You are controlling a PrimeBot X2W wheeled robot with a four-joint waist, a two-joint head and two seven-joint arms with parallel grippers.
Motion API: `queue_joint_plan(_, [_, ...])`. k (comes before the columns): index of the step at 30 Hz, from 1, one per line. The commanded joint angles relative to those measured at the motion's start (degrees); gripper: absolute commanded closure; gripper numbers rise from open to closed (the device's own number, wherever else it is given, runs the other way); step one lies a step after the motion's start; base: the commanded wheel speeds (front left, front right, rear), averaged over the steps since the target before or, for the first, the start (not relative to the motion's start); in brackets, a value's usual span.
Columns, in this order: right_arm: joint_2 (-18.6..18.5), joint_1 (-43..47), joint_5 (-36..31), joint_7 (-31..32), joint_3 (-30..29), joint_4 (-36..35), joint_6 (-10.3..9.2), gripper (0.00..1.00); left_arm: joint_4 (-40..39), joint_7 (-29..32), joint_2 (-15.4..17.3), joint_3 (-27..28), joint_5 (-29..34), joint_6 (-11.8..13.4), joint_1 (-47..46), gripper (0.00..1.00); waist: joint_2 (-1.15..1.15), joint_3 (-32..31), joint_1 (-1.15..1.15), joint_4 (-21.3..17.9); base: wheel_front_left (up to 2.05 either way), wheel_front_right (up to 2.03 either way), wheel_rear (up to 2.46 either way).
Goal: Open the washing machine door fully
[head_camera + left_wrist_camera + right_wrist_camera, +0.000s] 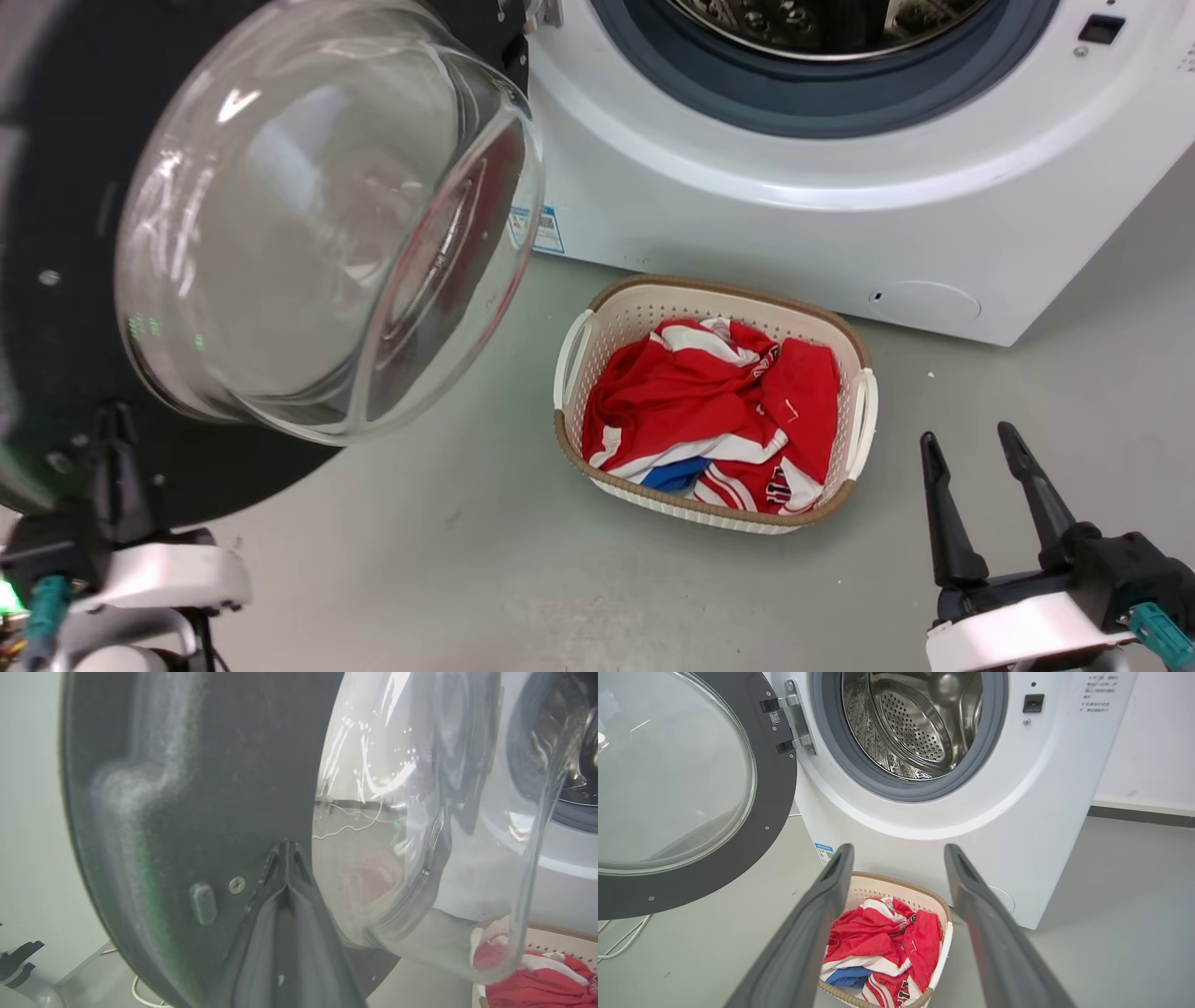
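Across the left of the head view, the washing machine door (280, 233) stands swung well out from its hinge, its glass bowl facing the camera. At its lower black rim, the left gripper (114, 434) has its fingers pressed together with nothing between them, tips against the rim. Mid-frame, a basket (709, 286) of red clothes (691, 401) sits on the floor before the washing machine (840, 224). Lower right, the right gripper (969, 437) hovers spread wide and empty.
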Motion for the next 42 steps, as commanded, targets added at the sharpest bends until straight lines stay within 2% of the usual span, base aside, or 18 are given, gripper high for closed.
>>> queue_joint_plan(1, [0.1, -0.8, -0.5, -0.1, -0.3, -0.3, -0.01, 0.0, 0.4, 0.1, 0.0, 1.7, -0.4, 0.1, -1.3, 1.0, 0.0, 0.6, -0.01, 0.0, 0.0, 0.0, 0.0])
queue_joint_plan(9, [0.1, -1.7, -1.4, -0.1, -0.7, -0.7, -0.01, 0.0, 3.8, 0.2, 0.7, 8.7, -1.0, -1.4, -4.9, 1.0, 0.0, 2.7, -0.01, 0.1, 0.0, 0.0, 0.0])
queue_joint_plan(14, [0.1, -2.5, -1.8, -0.1, -0.6, -1.0, -0.01, 0.0, 6.2, 0.1, 1.2, 12.2, -1.0, -3.2, -7.9, 1.0, 0.0, 4.1, -0.01, -0.1, 0.0, 0.0, 0.0])
queue_joint_plan(22, [0.1, -4.5, -2.8, -0.1, -0.2, -0.9, -0.02, 0.0, 11.4, 0.1, 2.8, 15.6, -0.9, -6.4, -13.9, 1.0, 0.0, 6.4, -0.01, -1.2, 0.0, 0.0, 0.0])
queue_joint_plan(34, [0.1, -5.3, -2.5, -0.1, -0.7, -1.6, -0.01, 0.0, 20.8, 0.2, 7.1, 22.2, -1.2, -8.8, -19.6, 1.0, 0.0, 8.1, -0.01, -4.1, 0.0, 0.0, 0.0])
queue_joint_plan(42, [0.1, -5.6, -2.4, -0.1, -1.1, -1.8, -0.02, 0.0, 24.1, 0.2, 8.3, 24.9, 0.1, -11.1, -21.0, 1.0, 0.0, 8.3, -0.01, -4.8, 0.0, 0.0, 0.0])
